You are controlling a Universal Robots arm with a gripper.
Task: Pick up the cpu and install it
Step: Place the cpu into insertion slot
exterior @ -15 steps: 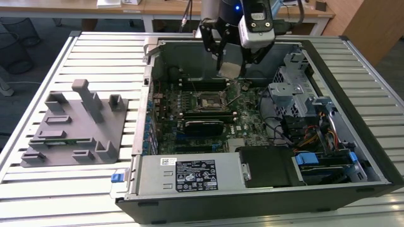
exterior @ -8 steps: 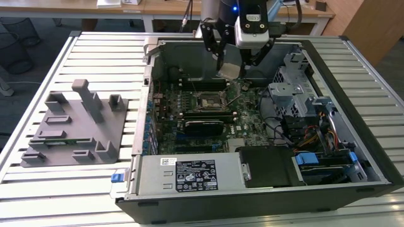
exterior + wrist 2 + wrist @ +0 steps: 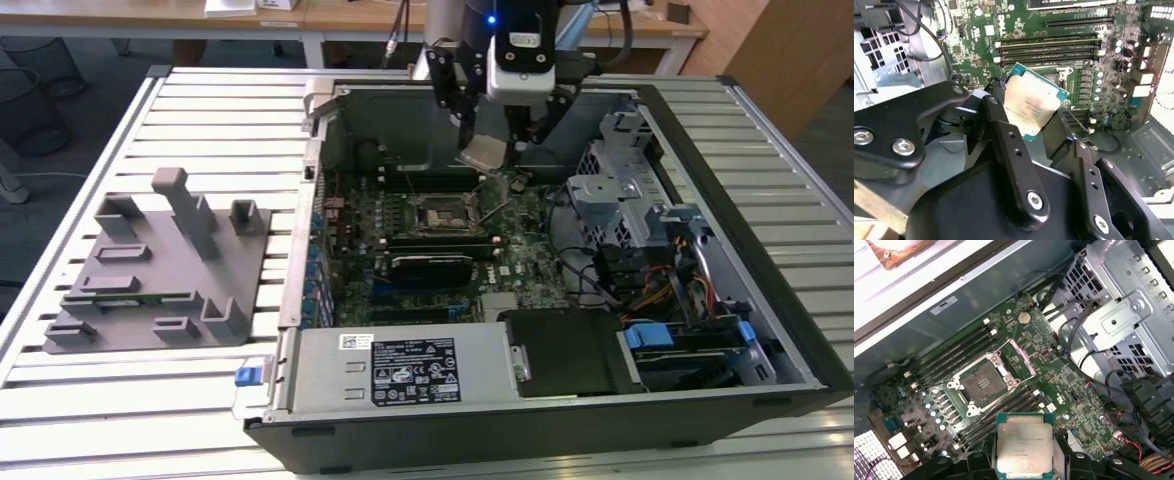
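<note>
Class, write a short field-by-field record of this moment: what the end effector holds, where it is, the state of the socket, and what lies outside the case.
end effector: shut on the cpu, above the motherboard inside the open case
cpu: held tilted, metal top showing, not touching the socket
socket: empty, cover frame appears raised
tray: grey, on the slatted table at the exterior view's left, with a green memory stick in it

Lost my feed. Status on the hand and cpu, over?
The hand shut on the cpu, over the motherboard. The socket open, empty; cpu not seated. Nothing seen blocking it.
</note>
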